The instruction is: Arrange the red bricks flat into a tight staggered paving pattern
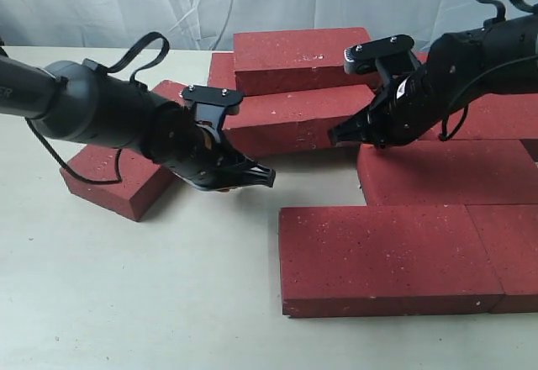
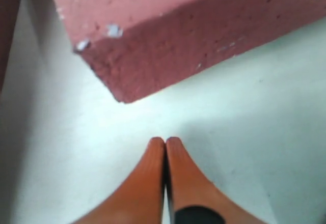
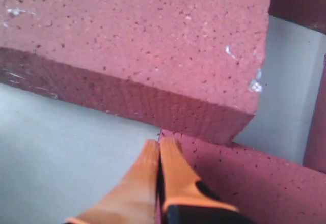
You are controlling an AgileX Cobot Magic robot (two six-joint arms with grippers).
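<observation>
Several red bricks (image 1: 378,256) are laid flat from twelve to four o'clock on the surface (image 1: 126,303), and, with the fingers of the left gripper (image 1: 267,173) and right gripper (image 1: 334,137) pressed together, a nudging step is judged in hand: the middle brick (image 1: 294,118) is to be pushed toward twelve o'clock, closing the gap.

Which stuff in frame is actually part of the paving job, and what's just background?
Job:
- red bricks, including the skewed brick at far left
- left gripper, shut, holding nothing
- right gripper, shut, holding nothing

Not the job:
- table
- white backdrop sheet
</observation>
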